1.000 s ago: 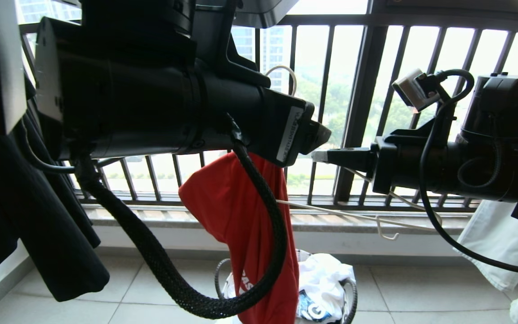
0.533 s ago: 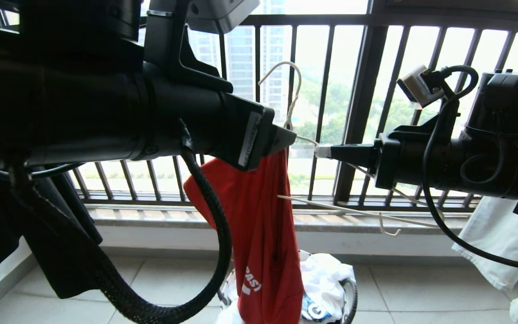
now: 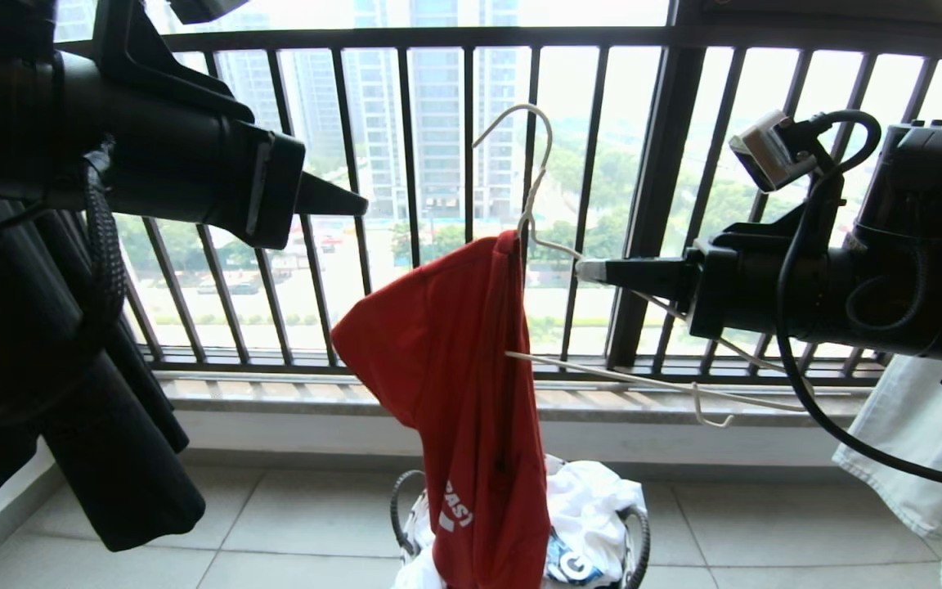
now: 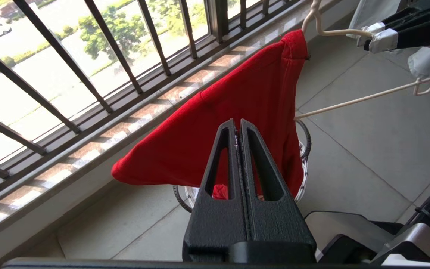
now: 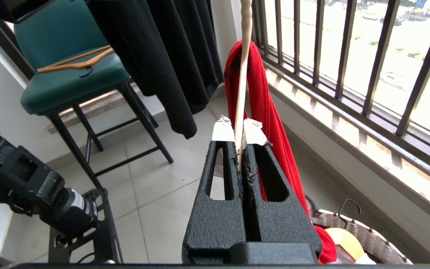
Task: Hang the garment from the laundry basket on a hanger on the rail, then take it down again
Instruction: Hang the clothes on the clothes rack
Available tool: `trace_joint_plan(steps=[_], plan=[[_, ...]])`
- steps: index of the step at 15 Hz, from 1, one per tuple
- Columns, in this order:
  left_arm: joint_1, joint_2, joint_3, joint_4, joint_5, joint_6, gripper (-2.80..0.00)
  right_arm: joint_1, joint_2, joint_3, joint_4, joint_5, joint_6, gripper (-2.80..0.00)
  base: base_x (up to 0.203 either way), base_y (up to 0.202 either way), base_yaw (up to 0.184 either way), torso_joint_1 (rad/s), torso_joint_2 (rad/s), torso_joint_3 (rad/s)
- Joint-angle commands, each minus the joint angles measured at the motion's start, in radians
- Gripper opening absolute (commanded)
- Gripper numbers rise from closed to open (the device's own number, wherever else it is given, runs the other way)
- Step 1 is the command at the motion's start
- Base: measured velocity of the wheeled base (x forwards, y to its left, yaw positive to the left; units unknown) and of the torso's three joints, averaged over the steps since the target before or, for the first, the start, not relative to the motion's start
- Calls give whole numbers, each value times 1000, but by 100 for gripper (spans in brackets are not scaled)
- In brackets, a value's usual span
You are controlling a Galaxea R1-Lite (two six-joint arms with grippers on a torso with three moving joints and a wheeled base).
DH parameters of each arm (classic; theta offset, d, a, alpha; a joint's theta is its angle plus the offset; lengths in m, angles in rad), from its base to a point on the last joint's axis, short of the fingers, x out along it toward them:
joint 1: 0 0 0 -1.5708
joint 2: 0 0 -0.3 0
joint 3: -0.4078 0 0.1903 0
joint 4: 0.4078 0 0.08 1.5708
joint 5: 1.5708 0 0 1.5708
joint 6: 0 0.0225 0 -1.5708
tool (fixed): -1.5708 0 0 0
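The garment (image 3: 455,384), a red T-shirt, hangs bunched from the left shoulder of the hanger (image 3: 535,143), a pale wire one held up before the window bars. My right gripper (image 3: 587,271) is shut on the hanger's sloping wire just right of its neck, seen close in the right wrist view (image 5: 239,130). My left gripper (image 3: 361,206) is shut and empty, off to the upper left and apart from the shirt (image 4: 185,145). Below the shirt, the laundry basket (image 3: 639,536) stands on the floor. The rail is out of view.
The dark barred window railing (image 3: 659,204) runs right behind the hanger. A black shirt (image 3: 111,425) hangs at the left and a pale garment (image 3: 912,442) at the right. White clothes (image 3: 594,499) fill the basket. A green stool (image 5: 69,86) carries a wooden hanger (image 5: 77,61).
My left gripper has drawn back to the left, away from the hanger's neck, and has shut. The red shirt stays draped on the hanger, which my right gripper keeps holding in about the same place.
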Motion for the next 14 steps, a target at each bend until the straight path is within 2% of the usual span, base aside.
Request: trace_joint_plan(steps=[1, 3, 5, 7, 8, 10, 11, 12, 14], plan=[[88, 51, -31, 25, -131, 109, -280, 0, -1, 0, -3, 6, 1, -280, 0, 0, 0, 0, 0, 0], [98, 110, -63, 29, -170, 168, -280, -1, -1, 0, -3, 9, 1, -280, 0, 0, 0, 0, 0, 0], [112, 171, -143, 57, -242, 193, -280, -7, -3, 0, -3, 10, 3, -280, 0, 0, 0, 0, 0, 0], [139, 237, -255, 178, -334, 257, -280, -18, -6, 0, -3, 25, 3, -280, 0, 0, 0, 0, 0, 0], [156, 272, -282, 224, -396, 326, -280, -19, -7, -1, -3, 35, 19, -280, 0, 0, 0, 0, 0, 0], [169, 314, -286, 239, -448, 358, -280, -29, -7, -2, -7, 51, 44, -280, 0, 0, 0, 0, 0, 0], [176, 330, -286, 232, -485, 364, -256, -30, -7, -2, -11, 52, 44, -280, 0, 0, 0, 0, 0, 0], [183, 341, -286, 221, -522, 367, 0, -30, -8, -2, -11, 53, 44, -280, 0, 0, 0, 0, 0, 0], [199, 348, -286, 190, -611, 368, 0, -30, -13, 0, -11, 72, 44, -280, 0, 0, 0, 0, 0, 0]])
